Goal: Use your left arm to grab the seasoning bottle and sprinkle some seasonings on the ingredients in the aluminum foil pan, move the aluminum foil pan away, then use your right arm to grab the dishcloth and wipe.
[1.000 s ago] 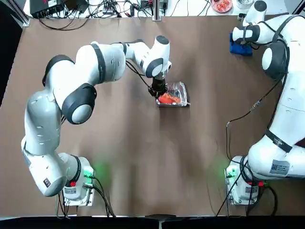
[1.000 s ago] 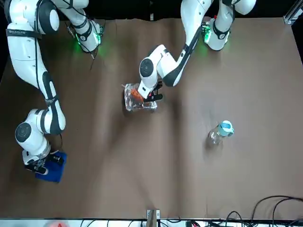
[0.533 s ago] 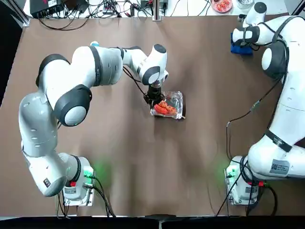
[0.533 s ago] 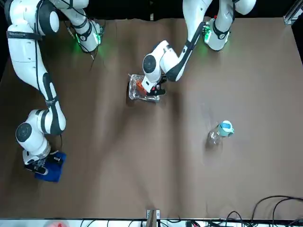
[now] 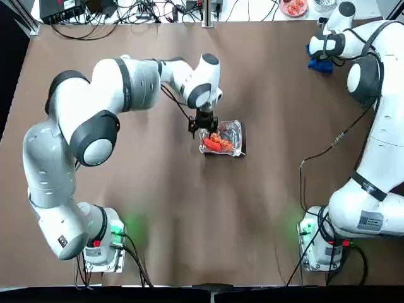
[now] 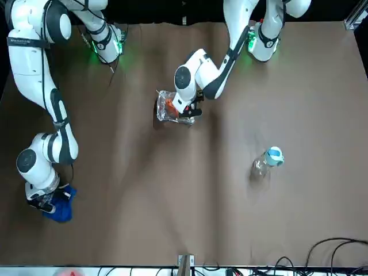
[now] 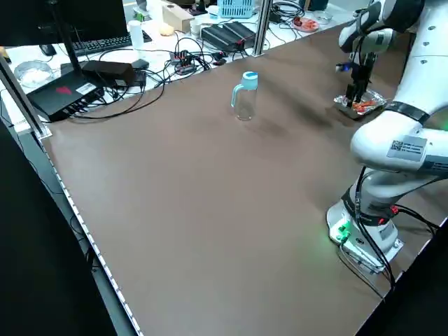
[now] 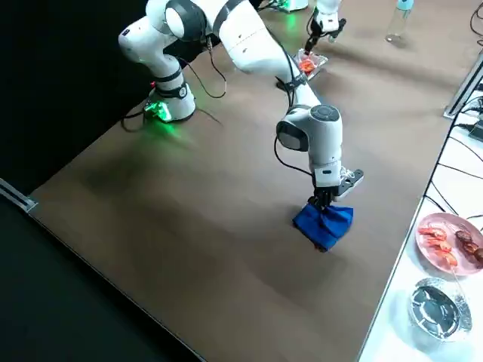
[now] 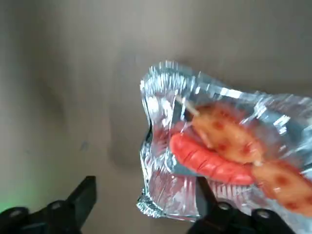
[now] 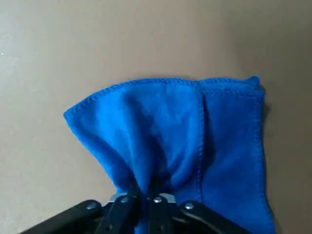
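- Two grippers are at work on my brown table, one on each arm.
- My left gripper [image 9: 141, 195] is at the upper middle of the top view, its fingers spread apart, one at the near wall of the foil pan [image 9: 165, 200]; I cannot tell whether they touch.
- That pan sits just right of the gripper in the top view, with the ingredients [image 9: 214, 163] in it: a scored red sausage and orange-and-pale pieces on a stick.
- My right gripper [image 10: 145, 197] is at the upper right of the top view, and at the lower left of the front one. Its fingers are closed on the dishcloth [image 10: 165, 131], bunching the blue fabric between them; the rest fans out in folds.
- I see the seasoning bottle [image 6: 267, 163] at the right of the front view, blue cap on, well apart from both grippers.
- A pink plate of food [image 8: 445, 253] lies at the lower right of the right side view, beside a foil bowl [image 8: 440, 309].
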{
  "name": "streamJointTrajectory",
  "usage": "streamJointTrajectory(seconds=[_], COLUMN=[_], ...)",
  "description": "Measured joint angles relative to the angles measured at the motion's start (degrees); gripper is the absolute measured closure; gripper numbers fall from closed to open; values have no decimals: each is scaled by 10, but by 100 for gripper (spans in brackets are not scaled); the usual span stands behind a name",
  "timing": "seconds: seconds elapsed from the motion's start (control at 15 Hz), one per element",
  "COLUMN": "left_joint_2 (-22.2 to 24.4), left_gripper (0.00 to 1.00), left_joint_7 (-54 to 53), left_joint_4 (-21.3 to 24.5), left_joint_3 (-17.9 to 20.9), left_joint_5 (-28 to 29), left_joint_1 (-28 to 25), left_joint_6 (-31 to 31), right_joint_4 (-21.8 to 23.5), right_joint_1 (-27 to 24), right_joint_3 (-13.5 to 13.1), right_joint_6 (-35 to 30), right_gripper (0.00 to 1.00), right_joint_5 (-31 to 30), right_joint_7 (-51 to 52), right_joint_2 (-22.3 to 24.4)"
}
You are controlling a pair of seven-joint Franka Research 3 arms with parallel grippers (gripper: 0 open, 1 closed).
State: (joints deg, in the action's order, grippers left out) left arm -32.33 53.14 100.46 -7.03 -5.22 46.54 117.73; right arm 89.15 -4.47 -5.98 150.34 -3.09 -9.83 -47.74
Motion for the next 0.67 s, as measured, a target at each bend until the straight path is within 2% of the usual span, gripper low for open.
streamJointTrajectory(seconds=[0.07, 0.13, 0.27, 0.33, 0.4, 0.47, 0.67], left_joint_2=[4, 8, 14, 16, 18, 18, 18], left_gripper=[4, 0, 0, 0, 0, 0, 0], left_joint_7=[1, 1, 0, 0, 0, -1, -3], left_joint_4=[-15, -34, -74, -88, -98, -98, -104], left_joint_3=[0, 0, 2, 4, 7, 7, 9], left_joint_5=[0, 0, 0, 1, 20, 37, 86], left_joint_1=[-10, -23, -50, -64, -94, -111, -159], left_joint_6=[-9, -25, -62, -77, -87, -87, -87], right_joint_4=[0, 0, -1, -1, -4, -6, -8], right_joint_1=[0, 0, 3, 9, 31, 47, 101], right_joint_3=[0, 1, 7, 12, 17, 19, 27], right_joint_6=[-1, -2, -29, -64, -163, -217, -323], right_gripper=[92, 92, 92, 92, 92, 92, 92], right_joint_5=[0, 0, 0, 0, 1, 1, 15], right_joint_7=[0, 0, 0, 0, -16, -38, -119], right_joint_2=[0, 0, 7, 17, 52, 75, 138])
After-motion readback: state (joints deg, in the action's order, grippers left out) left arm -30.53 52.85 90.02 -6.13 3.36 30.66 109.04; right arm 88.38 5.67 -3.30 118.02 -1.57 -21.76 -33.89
